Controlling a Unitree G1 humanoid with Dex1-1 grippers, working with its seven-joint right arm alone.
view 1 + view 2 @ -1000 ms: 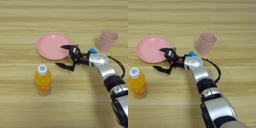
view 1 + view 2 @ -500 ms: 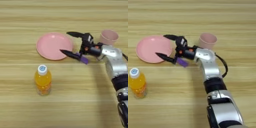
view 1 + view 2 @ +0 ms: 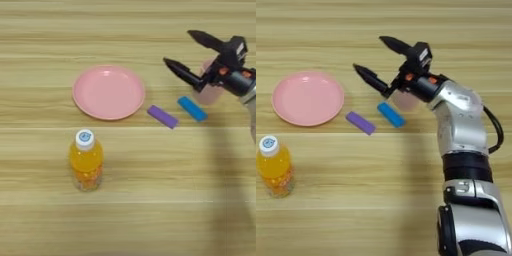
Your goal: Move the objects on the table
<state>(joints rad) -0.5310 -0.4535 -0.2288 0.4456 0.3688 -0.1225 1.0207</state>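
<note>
The wide pink plate (image 3: pixel 108 92) lies flat on the wooden table (image 3: pixel 125 210) left of centre. Below it, the orange-drink bottle (image 3: pixel 86 161) with its white cap stands upright. My right gripper (image 3: pixel 177 47) hangs open at the right, above the table, with its two black fingers spread wide and pointing left and nothing between them. The pale pink cup (image 3: pixel 405 100) stands right behind the gripper's body and is mostly hidden by it. The silver forearm (image 3: pixel 458 125) runs down to the bottom edge in the right eye view.
A small purple block (image 3: pixel 162 116) lies just right of the plate, and a small blue block (image 3: pixel 192 108) lies beside it, below the cup. Both lie flat and apart from the gripper.
The gripper has swung right from the plate's right edge to in front of the cup, still open. The purple and blue blocks now lie uncovered on the table.
</note>
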